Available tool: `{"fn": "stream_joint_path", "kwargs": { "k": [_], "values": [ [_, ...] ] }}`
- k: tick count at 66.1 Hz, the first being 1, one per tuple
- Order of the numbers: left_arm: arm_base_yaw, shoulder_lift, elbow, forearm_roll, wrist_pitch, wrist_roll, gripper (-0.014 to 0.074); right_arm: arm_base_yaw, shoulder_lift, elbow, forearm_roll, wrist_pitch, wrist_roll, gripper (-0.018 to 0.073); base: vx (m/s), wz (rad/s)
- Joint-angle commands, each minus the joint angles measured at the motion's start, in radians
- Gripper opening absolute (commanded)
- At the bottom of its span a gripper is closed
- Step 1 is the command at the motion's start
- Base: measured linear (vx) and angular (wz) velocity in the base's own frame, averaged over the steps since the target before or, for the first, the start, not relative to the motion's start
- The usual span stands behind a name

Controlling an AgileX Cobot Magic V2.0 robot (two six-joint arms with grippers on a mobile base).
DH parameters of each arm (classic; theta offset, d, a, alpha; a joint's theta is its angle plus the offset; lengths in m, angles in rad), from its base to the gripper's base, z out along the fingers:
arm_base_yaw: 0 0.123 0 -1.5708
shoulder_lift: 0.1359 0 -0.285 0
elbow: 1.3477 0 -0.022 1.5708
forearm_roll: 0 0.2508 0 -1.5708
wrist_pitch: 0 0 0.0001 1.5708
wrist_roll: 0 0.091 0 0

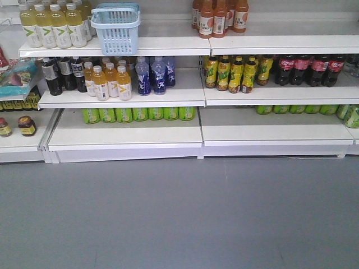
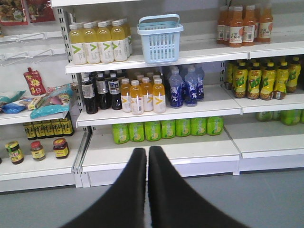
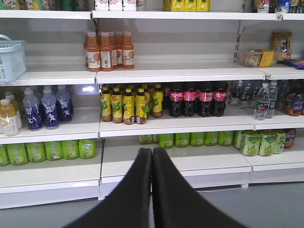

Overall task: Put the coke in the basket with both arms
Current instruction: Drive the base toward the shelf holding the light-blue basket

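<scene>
Where the white top shelf (image 1: 168,46) meets its front edge, pale blue slotted plastic basket (image 1: 115,31) stands upright, just beside pale yellow drink bottles (image 1: 53,25). Left black gripper (image 2: 147,152): jaws pressed together, empty. Right black gripper (image 3: 152,152): same. Dark red-labelled cola bottles (image 1: 310,68): middle shelf, right end.

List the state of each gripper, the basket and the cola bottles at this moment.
left gripper: jaws shut, holding nothing.
right gripper: jaws shut, holding nothing.
basket: upright, no contents visible.
dark cola bottles: upright in a row, capped.
</scene>
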Motion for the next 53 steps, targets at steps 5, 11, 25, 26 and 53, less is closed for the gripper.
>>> {"fn": "stream_joint_path", "kwargs": {
  "k": [5, 11, 25, 26, 53],
  "values": [
    [-0.003, -0.020, -0.034, -0.008, -0.078, -0.001, -0.0006, -0.008, -0.014, 0.008, -0.008, -0.066, -0.004, -0.0010, 0.00, 0.00],
    [-0.003, -0.020, -0.034, -0.008, -0.078, -0.001, -0.0006, -0.008, -0.014, 0.008, -0.008, -0.066, -0.004, -0.0010, 0.00, 0.00],
    [-0.003, -0.020, -0.034, -0.008, -0.078, -0.001, -0.0006, -0.008, -0.014, 0.008, -0.008, -0.066, -0.004, -0.0010, 0.00, 0.00],
    [-0.003, -0.020, -0.034, -0.008, -0.078, -0.001, -0.0006, -0.008, -0.014, 0.008, -0.008, -0.066, -0.004, -0.0010, 0.00, 0.00],
    [-0.003, -0.020, -0.034, -0.008, -0.078, -0.001, -0.0006, -0.008, -0.014, 0.008, -0.008, -0.066, -0.004, -0.0010, 0.00, 0.00]
  ]
}}
